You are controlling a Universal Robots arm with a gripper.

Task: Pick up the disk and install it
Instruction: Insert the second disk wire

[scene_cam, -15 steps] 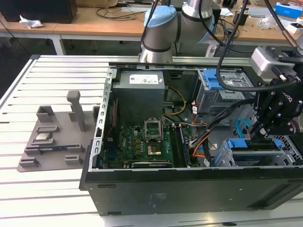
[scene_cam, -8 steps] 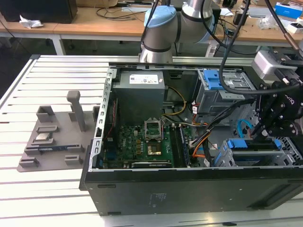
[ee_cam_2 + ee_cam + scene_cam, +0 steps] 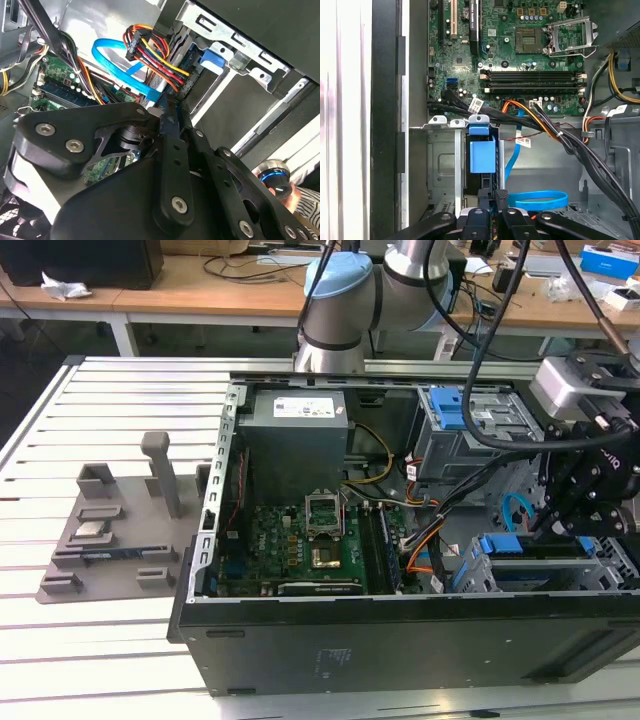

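Observation:
The disk (image 3: 535, 548) stands on edge in the metal drive cage (image 3: 590, 575) at the front corner of the open computer case, on the exterior view's right. Its blue plastic rail (image 3: 482, 150) faces the first wrist view and also shows as a blue tab in the second wrist view. My gripper (image 3: 553, 530) hangs right over the disk's upper edge. In both wrist views its black fingers (image 3: 501, 196) lie close together, tips at the end of the disk (image 3: 165, 102). Whether they pinch the disk or only touch it is hidden.
Black, orange and red-yellow cable bundles (image 3: 545, 125) and a blue flat cable (image 3: 540, 200) cross beside the cage. The motherboard (image 3: 300, 545), grey power supply (image 3: 295, 445) and a second drive cage (image 3: 465, 435) fill the case. A grey parts fixture (image 3: 110, 530) sits on the slatted table.

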